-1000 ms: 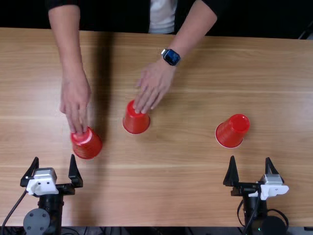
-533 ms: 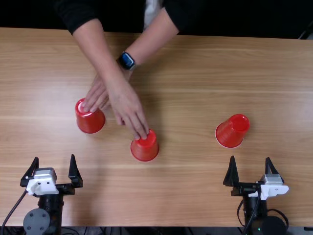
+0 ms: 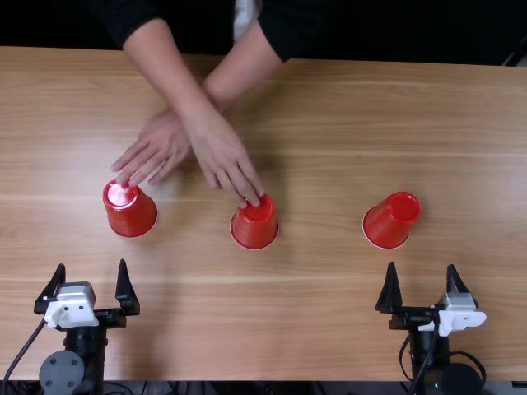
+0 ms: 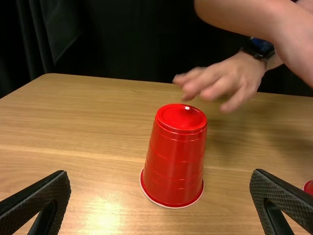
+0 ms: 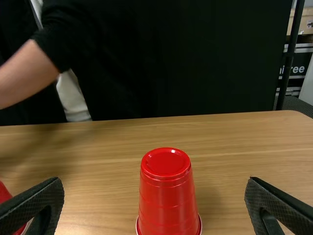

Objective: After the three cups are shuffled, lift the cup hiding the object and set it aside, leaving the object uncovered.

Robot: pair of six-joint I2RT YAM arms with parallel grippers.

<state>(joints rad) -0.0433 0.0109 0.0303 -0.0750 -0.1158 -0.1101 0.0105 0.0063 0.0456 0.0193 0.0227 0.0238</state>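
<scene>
three red plastic cups stand upside down, mouths flat on the table [image 3: 346, 123], in a loose row across its near half. the left cup [image 3: 129, 211] stands just ahead of the left gripper [image 3: 90, 267]. the right cup [image 3: 391, 220] stands ahead of the right gripper [image 3: 421, 267], a little toward the middle. the middle cup [image 3: 254, 223] is between them, somewhat closer to the left cup than to the right one. all three are upright on their rims and well apart from each other, and whatever any of them covers is hidden

a person reaches in from the far edge with forearms crossed. the first hand [image 3: 150, 153] is spread out with its fingertips at the far side of the left cup's upturned base; i cannot tell whether they touch it. in the left wrist view this hand is blurred and wears a wristwatch [image 4: 259, 48]. the second hand [image 3: 224, 160] has its fingertips lying on the middle cup's base. no hand is near the right cup

both grippers are held well above the table by its near edge, each with its two flat fingers spread wide and nothing between them, each apart from the cup in front of it
</scene>
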